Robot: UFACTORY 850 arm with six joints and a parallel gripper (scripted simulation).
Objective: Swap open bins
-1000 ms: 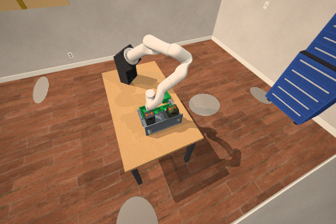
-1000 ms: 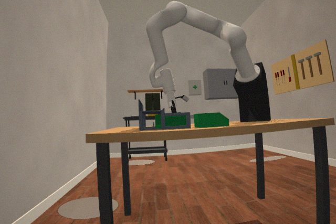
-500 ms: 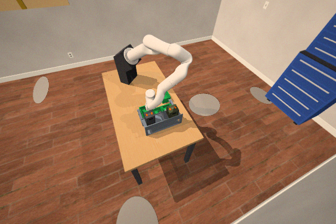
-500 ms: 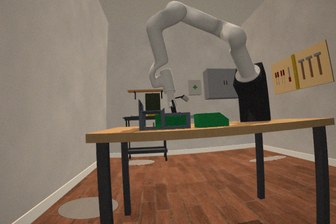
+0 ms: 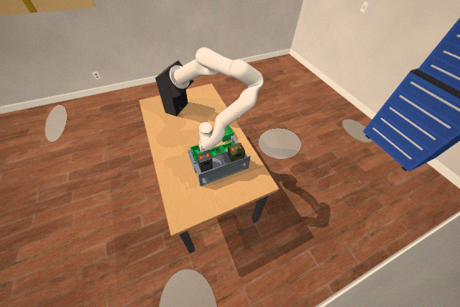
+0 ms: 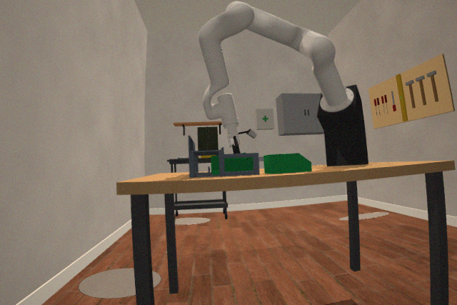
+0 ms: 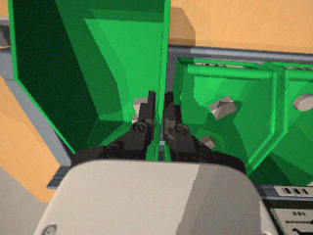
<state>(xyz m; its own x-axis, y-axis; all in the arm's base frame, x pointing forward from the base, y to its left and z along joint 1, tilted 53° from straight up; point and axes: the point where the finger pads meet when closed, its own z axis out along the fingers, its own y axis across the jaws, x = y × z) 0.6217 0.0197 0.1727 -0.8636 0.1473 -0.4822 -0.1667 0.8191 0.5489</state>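
My gripper [image 5: 200, 148] [image 6: 236, 151] [image 7: 159, 102] stands slightly parted, loose around the side wall of the parts bin [image 5: 194, 152] [image 6: 238, 164] [image 7: 124, 54] in the shelf [image 5: 223, 174] [image 6: 191, 163] [image 7: 220, 53], the empty bin [image 5: 227, 134] [image 6: 285, 163] on the table; seating looks in hand, though levelness is unclear, so next I'd check, then open and lift straight.

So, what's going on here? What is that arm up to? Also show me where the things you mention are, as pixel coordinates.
The white robot arm [image 5: 245, 73] [image 6: 273, 32] has its gripper [image 5: 201, 147] [image 6: 235, 151] [image 7: 159, 102] over a green bin [image 5: 194, 152] [image 7: 129, 49] at one end of a grey shelf [image 5: 223, 174] [image 6: 221, 163] [image 7: 220, 53]. The fingers stand slightly apart, either side of the bin's wall, seemingly without pinching it. A grey part [image 7: 138, 105] lies inside. Another green bin [image 5: 226, 134] [image 6: 284, 164] stands on the table, off the shelf. This looks like a bin swap near its end.
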